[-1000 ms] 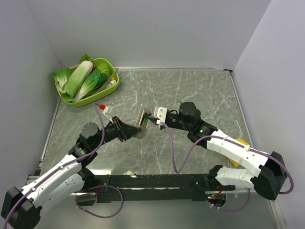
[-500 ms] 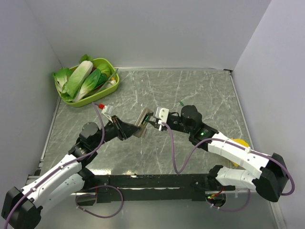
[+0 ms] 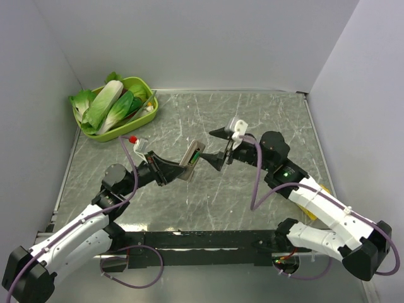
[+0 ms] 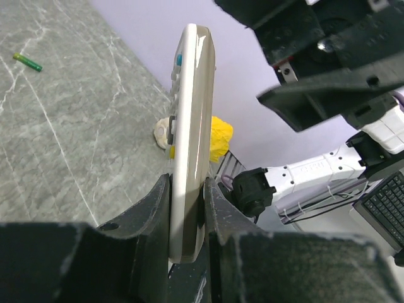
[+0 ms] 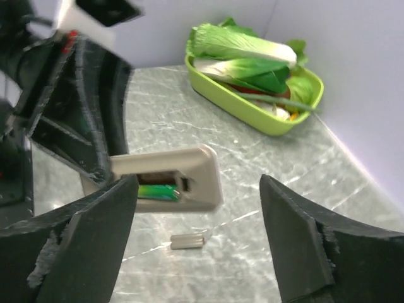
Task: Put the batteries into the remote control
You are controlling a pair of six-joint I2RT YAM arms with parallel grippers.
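My left gripper [image 3: 173,169] is shut on the lower end of the remote control [image 3: 191,159], holding it tilted above the table. In the left wrist view the remote [image 4: 189,126] stands edge-on between the fingers [image 4: 154,208]. Its grey back faces my right gripper [image 3: 218,148], which stands open a short way to the right, touching nothing. In the right wrist view one green battery [image 5: 158,191] lies in the remote's [image 5: 180,164] open compartment. A second green battery [image 4: 28,61] lies loose on the table in the left wrist view.
A lime basket [image 3: 150,112] of leafy vegetables [image 3: 107,104] sits at the back left. A small grey piece [image 5: 187,240] lies on the table below the remote. A yellow object [image 4: 219,136] and a cream lump [image 4: 163,130] lie near the right arm.
My right gripper has opened wide and drawn back to the right, away from the remote. A green battery now shows in the compartment. The left gripper holds still.
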